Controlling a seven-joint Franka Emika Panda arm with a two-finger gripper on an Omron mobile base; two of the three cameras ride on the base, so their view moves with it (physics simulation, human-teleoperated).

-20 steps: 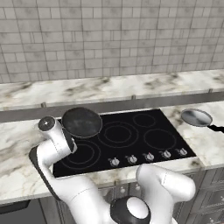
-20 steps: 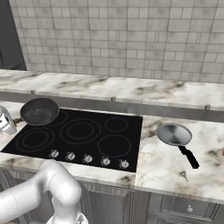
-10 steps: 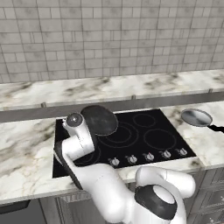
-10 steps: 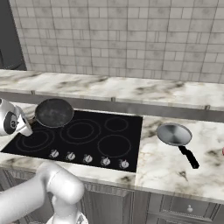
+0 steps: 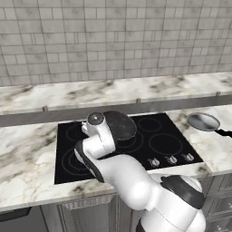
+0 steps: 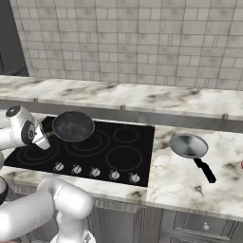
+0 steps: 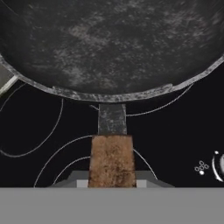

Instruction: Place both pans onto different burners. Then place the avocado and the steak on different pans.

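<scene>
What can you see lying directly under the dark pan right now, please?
Under the dark pan lies black cooktop glass with grey burner rings. The pan covers the ring centres, so which burner it sits over is unclear.

— Are you making out any lettering, numbers or brand marks anywhere?

— No, nothing is reading as text. A tiny cluster of pale dots is showing on the cooktop (image 7: 35, 131) glass beside a knob (image 7: 218, 166), but that is a mark and not a word.

— And the knobs themselves?

— They are looking plain; anything on them is too small to tell.
</scene>
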